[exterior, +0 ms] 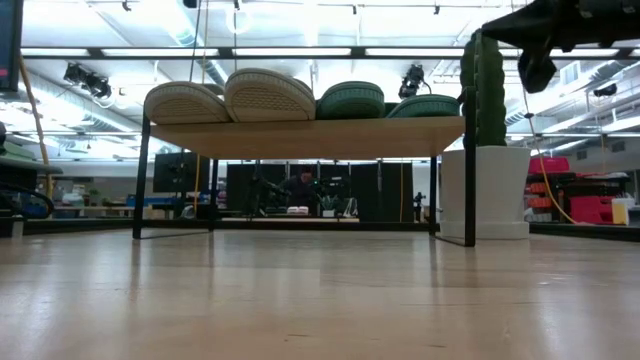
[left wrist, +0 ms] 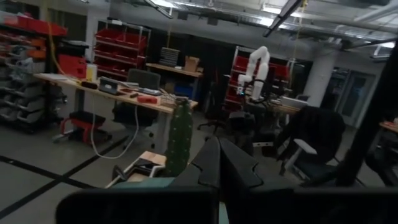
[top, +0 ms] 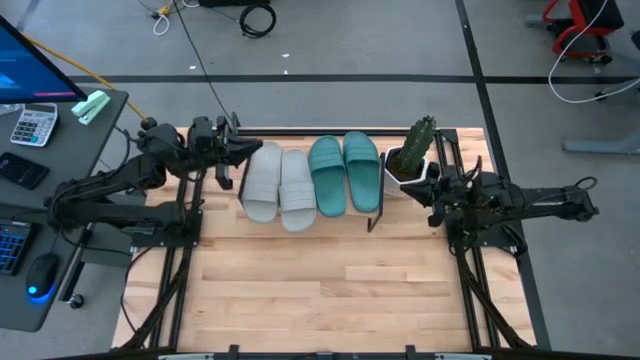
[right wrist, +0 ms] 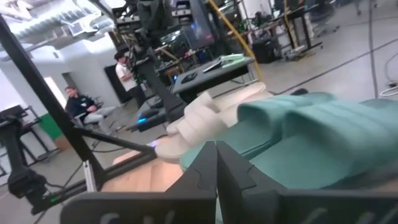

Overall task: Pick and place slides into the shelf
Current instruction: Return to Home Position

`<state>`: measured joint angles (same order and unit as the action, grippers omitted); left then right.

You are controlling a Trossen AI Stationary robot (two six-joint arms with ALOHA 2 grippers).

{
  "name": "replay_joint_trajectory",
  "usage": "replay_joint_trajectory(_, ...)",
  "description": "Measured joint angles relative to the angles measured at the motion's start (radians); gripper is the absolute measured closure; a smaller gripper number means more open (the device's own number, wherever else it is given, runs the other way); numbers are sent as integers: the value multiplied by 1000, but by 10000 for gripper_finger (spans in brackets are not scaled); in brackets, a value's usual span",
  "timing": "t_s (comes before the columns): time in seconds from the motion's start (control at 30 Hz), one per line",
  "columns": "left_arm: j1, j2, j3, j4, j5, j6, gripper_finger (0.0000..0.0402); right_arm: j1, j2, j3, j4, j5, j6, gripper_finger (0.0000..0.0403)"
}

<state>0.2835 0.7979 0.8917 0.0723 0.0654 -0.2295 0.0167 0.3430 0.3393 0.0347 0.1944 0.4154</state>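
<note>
All four slides [top: 328, 175] sit on the shelf [exterior: 300, 137], between the left claw [top: 250, 153] and right claw [top: 432, 188]. Both are pressed together and empty. Placing looks finished; next, both claws should draw back home.

I see four slides [top: 325, 178] side by side on the shelf [exterior: 300, 137]. A potted cactus [top: 418, 145] stands just right of it.

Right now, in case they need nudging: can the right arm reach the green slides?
Probably yes: the right gripper, shut, sits just beside the green slides, facing them; only the cactus stands close.
</note>
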Motion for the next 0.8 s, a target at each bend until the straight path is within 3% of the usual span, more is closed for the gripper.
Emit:
replay_joint_trajectory(0.3,81,0,0,4,2,-22,392,-41,-126,0,-91,-7,-5,403)
replay_joint_trajectory(0.8,124,0,0,5,1,-75,396,-41,-331,0,-194,-17,-62,403)
